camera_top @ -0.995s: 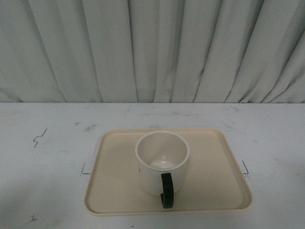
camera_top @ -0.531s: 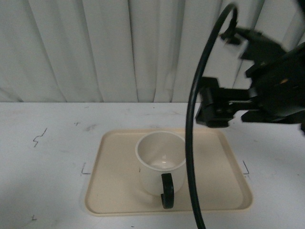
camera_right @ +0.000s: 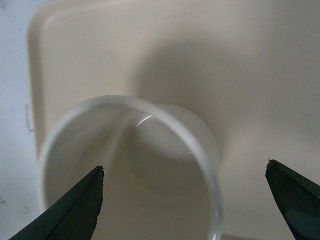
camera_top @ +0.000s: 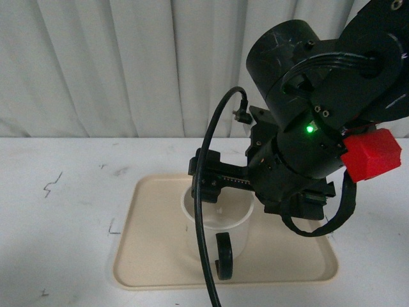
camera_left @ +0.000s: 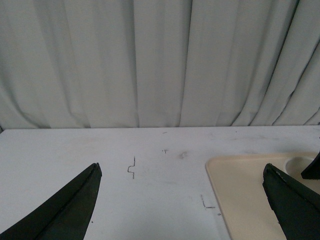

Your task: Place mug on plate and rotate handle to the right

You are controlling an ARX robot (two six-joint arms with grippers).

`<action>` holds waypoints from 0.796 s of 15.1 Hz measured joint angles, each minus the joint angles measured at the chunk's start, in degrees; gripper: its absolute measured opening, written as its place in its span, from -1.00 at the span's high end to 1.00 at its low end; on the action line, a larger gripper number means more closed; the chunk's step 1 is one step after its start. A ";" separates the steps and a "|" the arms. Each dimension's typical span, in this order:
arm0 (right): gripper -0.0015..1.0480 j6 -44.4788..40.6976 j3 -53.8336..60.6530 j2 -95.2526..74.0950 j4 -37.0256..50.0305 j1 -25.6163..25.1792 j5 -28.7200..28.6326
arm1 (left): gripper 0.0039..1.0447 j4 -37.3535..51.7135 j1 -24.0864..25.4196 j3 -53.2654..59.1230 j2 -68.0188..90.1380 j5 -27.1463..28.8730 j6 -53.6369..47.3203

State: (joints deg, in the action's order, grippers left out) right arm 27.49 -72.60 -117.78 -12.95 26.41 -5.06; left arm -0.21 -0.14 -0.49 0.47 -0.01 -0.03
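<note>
Pale pleated curtain (camera_top: pixel 115 64) hangs behind everything, beyond the plate's far edge. White desk (camera_top: pixel 57 217), scuffed, carries the plate (camera_top: pixel 150 249), a beige rectangle with a low rim, lying flat with its long sides across the front view. Right arm (camera_top: pixel 319 96), black and bulky, hangs over the plate's right half and hides its far right corner. Mug (camera_top: pixel 238 227) stands upright on the plate, mouth up, near the plate's middle and a little toward its near long edge; empty inside, per the right wrist view. Right gripper (camera_right: pixel 182 169) is lowered at the mug, jaws spread wide and holding nothing: one fingertip shows against the mug's mouth, the other against bare plate beyond the rim. Cannot tell whether either touches the mug. Left gripper (camera_left: pixel 182 169) is off the plate's left side over bare desk, jaws likewise wide apart and empty; the plate's left corner shows between its fingers. Black cable (camera_top: pixel 204 243) loops down from the right arm across the mug's front. Handle (camera_top: pixel 223 256), a glossy black loop, points toward the plate's near long edge, not to its right. Red block (camera_top: pixel 372 155) on the arm sits beyond the plate's right end. Green light (camera_top: pixel 310 128) is lit on the wrist. Small pen marks (camera_top: pixel 52 184) dot the desk left of the plate.
</note>
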 joint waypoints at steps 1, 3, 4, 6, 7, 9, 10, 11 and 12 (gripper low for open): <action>-0.87 0.24 -1.25 -0.98 -1.62 0.33 0.79 | -0.88 0.00 0.00 0.00 0.00 0.00 0.00; -0.37 0.79 -3.45 -2.21 -3.85 1.42 2.01 | -0.88 0.00 0.00 0.00 0.00 0.02 0.02; -0.20 0.81 -3.89 -2.62 -4.17 1.73 1.99 | -0.88 0.00 0.00 0.00 0.00 0.02 0.00; 0.18 0.96 -4.31 -3.34 -5.03 1.64 1.84 | -0.88 0.02 0.00 0.00 0.00 0.02 0.00; 0.39 0.96 -4.39 -3.43 -5.90 1.60 2.08 | -0.88 0.00 0.00 0.00 0.00 0.00 0.00; 0.77 -0.35 -4.63 -3.28 -7.10 1.09 1.27 | -0.88 0.00 0.00 0.00 0.00 0.02 0.00; 0.94 -2.34 -4.96 -3.04 -8.41 0.52 0.81 | -0.88 0.00 0.00 0.00 0.00 0.02 0.00; 0.94 -5.40 -5.81 -2.89 -9.79 0.13 0.81 | -0.88 0.00 0.00 0.00 0.00 0.02 0.02; 0.94 -9.75 -7.41 -2.51 -10.73 -0.35 1.55 | -0.88 0.00 0.00 0.00 0.00 0.00 0.00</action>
State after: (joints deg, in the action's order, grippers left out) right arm 17.74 -80.01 -120.29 -23.68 26.06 -3.51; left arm -0.21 -0.14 -0.49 0.47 -0.01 -0.03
